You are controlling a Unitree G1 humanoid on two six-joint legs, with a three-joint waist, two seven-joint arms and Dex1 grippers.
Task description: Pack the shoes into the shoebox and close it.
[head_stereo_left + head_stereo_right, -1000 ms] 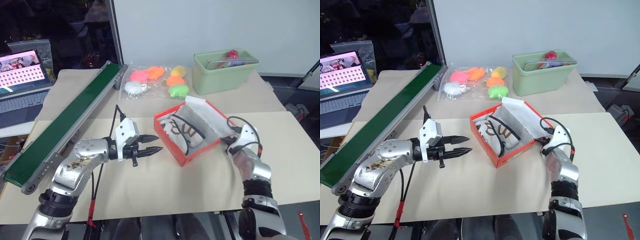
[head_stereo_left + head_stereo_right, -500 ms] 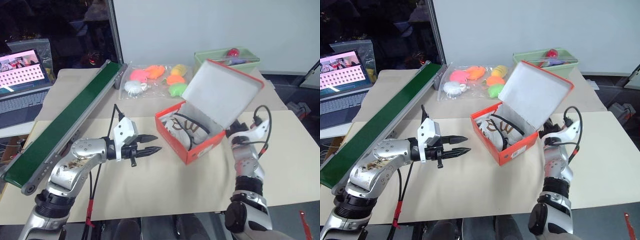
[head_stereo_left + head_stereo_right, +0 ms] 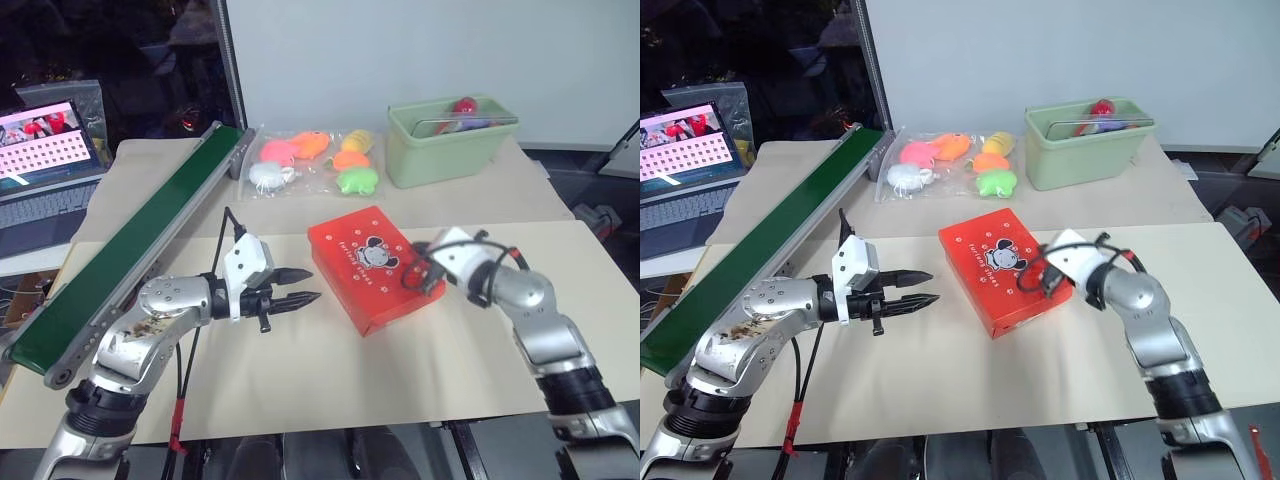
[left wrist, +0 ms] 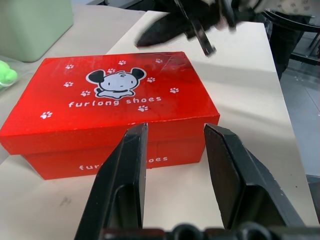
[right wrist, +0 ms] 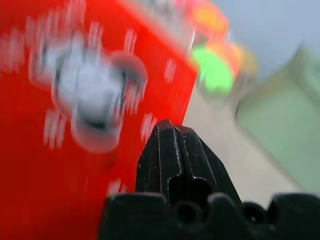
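The shoebox (image 3: 366, 262) lies shut in the middle of the table, its red lid printed with a cartoon dog; it also faces me in the left wrist view (image 4: 115, 95). The shoes are hidden inside it. My right gripper (image 3: 413, 276) is shut and sits over the lid's right edge; whether it touches the lid I cannot tell. The right wrist view has its fingers (image 5: 172, 150) pressed together over the red lid (image 5: 60, 115). My left gripper (image 3: 312, 284) hovers left of the box, a short gap away, open with nothing between its fingers (image 4: 127, 175).
A long green conveyor belt (image 3: 130, 250) runs along the table's left side. A clear bag of bright soft toys (image 3: 310, 160) and a pale green bin (image 3: 450, 145) sit at the back. A laptop (image 3: 45, 160) stands at far left.
The box's lid has swung up from lying open and dropped shut. My right arm followed it from the box's right side onto the lid's edge. The left gripper stayed still.
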